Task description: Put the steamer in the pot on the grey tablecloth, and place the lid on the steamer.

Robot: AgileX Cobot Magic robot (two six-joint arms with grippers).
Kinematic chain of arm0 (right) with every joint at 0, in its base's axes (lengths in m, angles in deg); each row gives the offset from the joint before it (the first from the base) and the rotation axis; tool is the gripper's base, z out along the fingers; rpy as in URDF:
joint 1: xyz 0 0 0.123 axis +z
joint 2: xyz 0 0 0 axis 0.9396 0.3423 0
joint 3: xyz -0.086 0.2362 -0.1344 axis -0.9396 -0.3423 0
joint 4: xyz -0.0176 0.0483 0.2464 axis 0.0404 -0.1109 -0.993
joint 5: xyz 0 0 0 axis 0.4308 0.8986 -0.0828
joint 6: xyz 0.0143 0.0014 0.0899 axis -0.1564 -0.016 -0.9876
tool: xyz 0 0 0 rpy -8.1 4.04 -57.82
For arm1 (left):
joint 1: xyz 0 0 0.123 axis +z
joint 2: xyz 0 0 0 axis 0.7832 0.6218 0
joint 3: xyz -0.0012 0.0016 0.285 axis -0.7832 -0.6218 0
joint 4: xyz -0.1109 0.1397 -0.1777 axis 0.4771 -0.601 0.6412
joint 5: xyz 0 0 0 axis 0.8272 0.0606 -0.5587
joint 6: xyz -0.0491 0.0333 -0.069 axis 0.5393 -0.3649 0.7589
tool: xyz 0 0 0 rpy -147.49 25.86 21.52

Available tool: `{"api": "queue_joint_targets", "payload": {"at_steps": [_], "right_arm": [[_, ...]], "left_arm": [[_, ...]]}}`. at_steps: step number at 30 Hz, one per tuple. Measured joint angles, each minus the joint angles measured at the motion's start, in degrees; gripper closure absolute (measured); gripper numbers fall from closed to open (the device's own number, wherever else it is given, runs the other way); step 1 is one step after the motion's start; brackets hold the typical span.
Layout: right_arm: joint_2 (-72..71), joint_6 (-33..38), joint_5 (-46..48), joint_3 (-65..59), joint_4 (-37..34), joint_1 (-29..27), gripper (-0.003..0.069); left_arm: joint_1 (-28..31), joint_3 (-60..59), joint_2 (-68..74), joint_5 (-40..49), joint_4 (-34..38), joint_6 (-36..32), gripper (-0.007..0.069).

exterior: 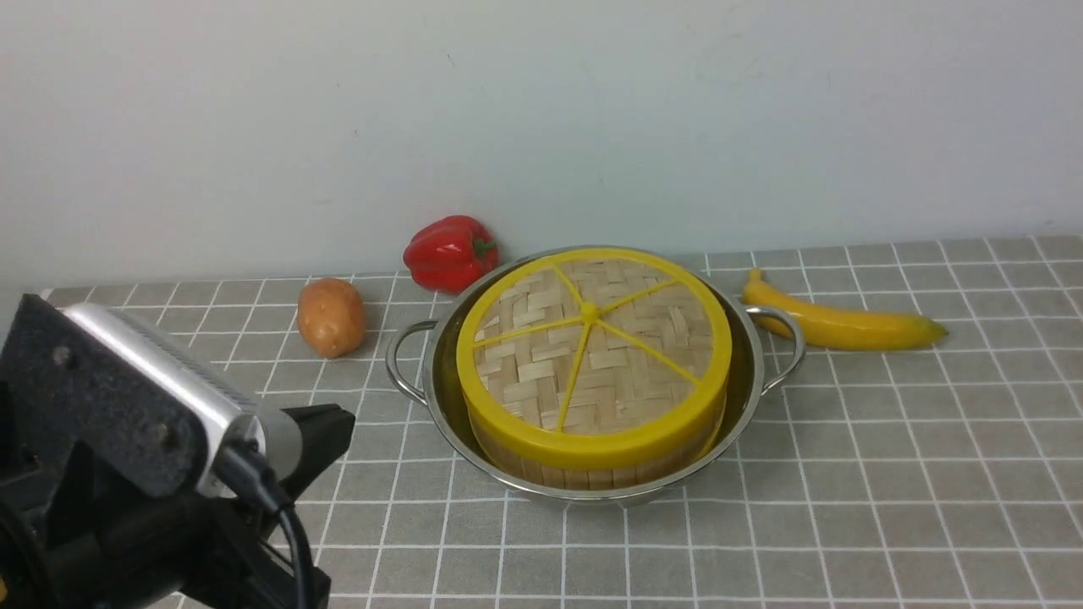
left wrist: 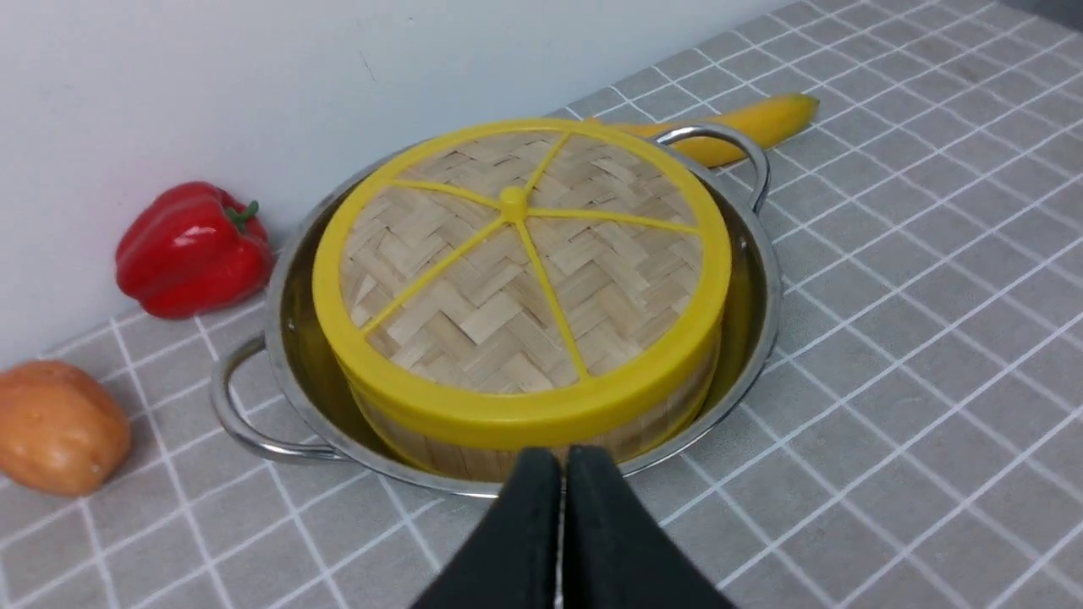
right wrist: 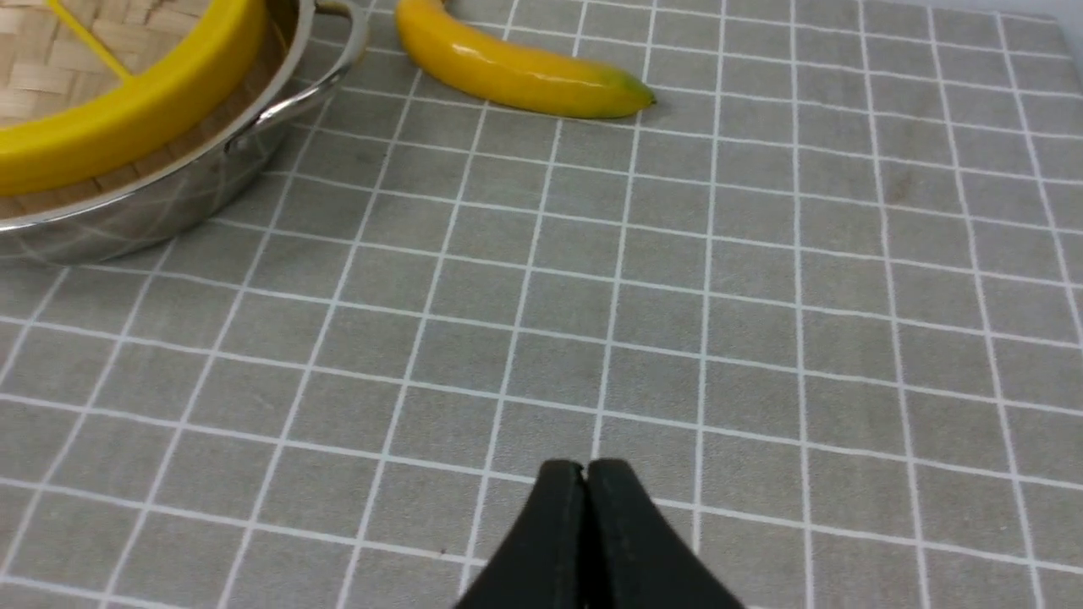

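The shiny steel pot stands on the grey tablecloth. The bamboo steamer sits inside it, and the woven lid with yellow rim and spokes lies flat on top. All three show in the left wrist view: pot, steamer, lid. My left gripper is shut and empty, high above the cloth, to the left of the pot; its arm fills the front view's lower left. My right gripper is shut and empty above bare cloth, to the right of the pot.
A red pepper and a potato lie behind and left of the pot. A yellow banana lies to its right, near the handle. A pale wall stands close behind.
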Motion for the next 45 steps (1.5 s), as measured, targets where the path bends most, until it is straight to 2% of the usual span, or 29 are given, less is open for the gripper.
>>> {"api": "queue_joint_targets", "payload": {"at_steps": [4,6,9,11,12,13,14,18,27,45], "right_arm": [[0.00,0.00,0.00,0.00,-3.25,0.00,0.0643],[0.00,0.00,0.02,0.00,-5.12,0.00,0.0638],[0.00,-0.06,0.02,0.00,-6.88,0.00,0.0628],[0.00,-0.15,0.02,0.00,-7.44,0.00,0.0624],[0.00,-0.15,0.02,0.00,-8.68,0.00,0.0617],[0.00,-0.15,0.02,0.00,-8.81,0.00,0.0615],[0.00,-0.15,0.02,0.00,-9.81,0.00,0.0608],[0.00,-0.15,0.02,0.00,-11.84,0.00,0.0590],[0.00,-0.15,0.02,0.00,-15.05,0.00,0.0557],[-0.06,-0.06,0.02,-0.01,-16.06,-0.07,0.0515]], "left_arm": [[1.27,-1.67,-0.60,0.13,-6.01,-2.37,0.0604],[5.01,-4.30,-1.74,-0.23,-7.95,-2.48,0.0602],[14.08,-10.41,-5.19,-1.02,-9.08,-2.25,0.0596],[17.34,-12.80,-7.09,-1.58,-9.08,-1.88,0.0592],[22.92,-17.01,-12.02,-2.40,-9.38,-0.97,0.0591],[23.50,-17.01,-12.02,-2.46,-9.39,-0.87,0.0591],[27.58,-20.99,-17.04,-3.29,-9.52,0.21,0.0585],[33.02,-28.12,-29.33,-4.84,-9.64,2.00,0.0581],[33.96,-34.05,-42.37,-5.08,-9.64,2.38,0.0571],[33.96,-34.05,-42.85,-5.08,-9.64,2.38,0.0530]]}}
